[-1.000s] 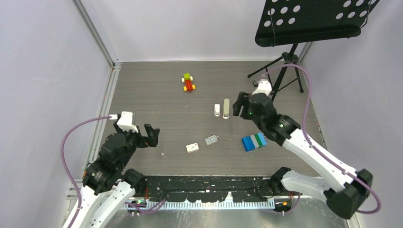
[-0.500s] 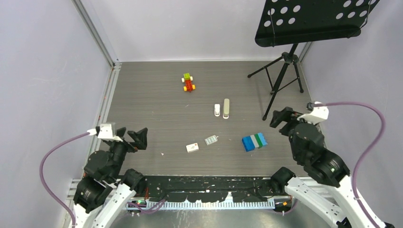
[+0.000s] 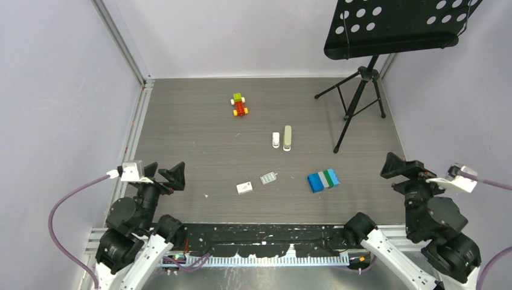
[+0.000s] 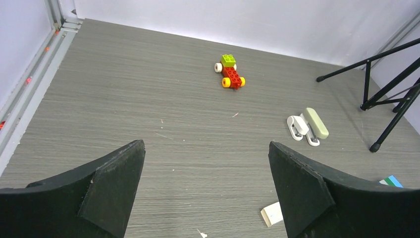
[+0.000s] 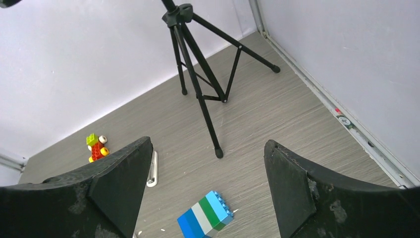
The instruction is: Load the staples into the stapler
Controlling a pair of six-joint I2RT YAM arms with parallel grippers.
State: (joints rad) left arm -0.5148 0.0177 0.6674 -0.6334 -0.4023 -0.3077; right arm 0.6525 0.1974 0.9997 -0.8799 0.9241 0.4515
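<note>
Fingers [image 4: 114, 183] spread wide on left gripper [image 4: 205, 145] and right gripper [image 5: 207, 143]; one stapler [image 3: 287, 138], one staples block [image 3: 268, 177].

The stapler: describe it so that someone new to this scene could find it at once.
Find the black tripod stand at the far right of the table, then look left of its nearest foot. Of the two small pale things lying together there, the stapler is the longer, grey-beige-topped bar.
</note>
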